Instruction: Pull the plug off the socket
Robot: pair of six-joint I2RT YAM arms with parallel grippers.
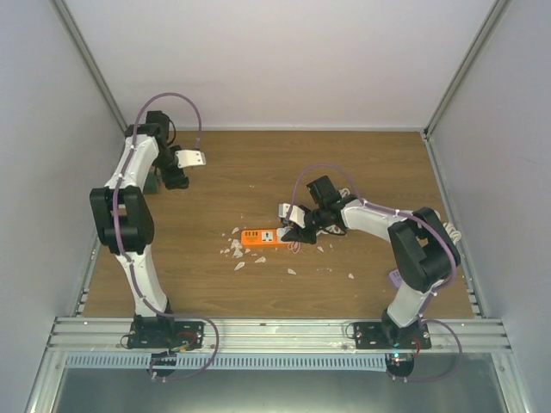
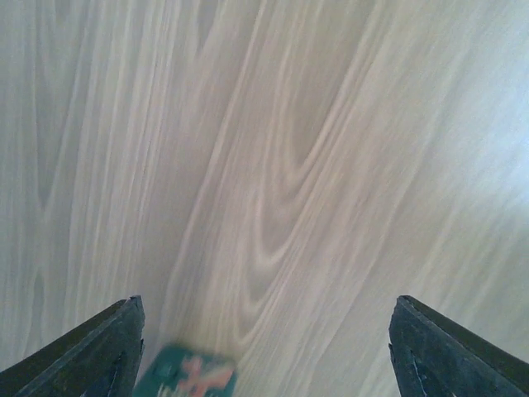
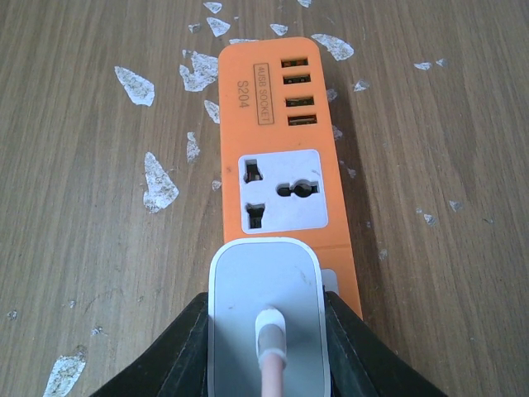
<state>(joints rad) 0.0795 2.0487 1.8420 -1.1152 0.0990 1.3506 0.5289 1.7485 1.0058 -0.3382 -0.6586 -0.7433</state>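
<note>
An orange socket strip [image 1: 261, 238] lies on the wooden table; in the right wrist view [image 3: 281, 124] it shows USB ports and one free socket. A white plug [image 3: 266, 289] with a pinkish cable stands over the strip's near socket. I cannot tell whether its pins are still seated. My right gripper [image 1: 298, 231] [image 3: 266, 318] is shut on the plug, one black finger on each side. My left gripper [image 1: 176, 178] [image 2: 264, 331] is open and empty, low over the table at the far left, far from the strip.
White flakes [image 1: 234, 249] [image 3: 157, 182] lie scattered round the strip's left end and in front of it. A green object [image 1: 152, 181] [image 2: 186, 376] sits beside the left gripper. Grey walls enclose the table on three sides.
</note>
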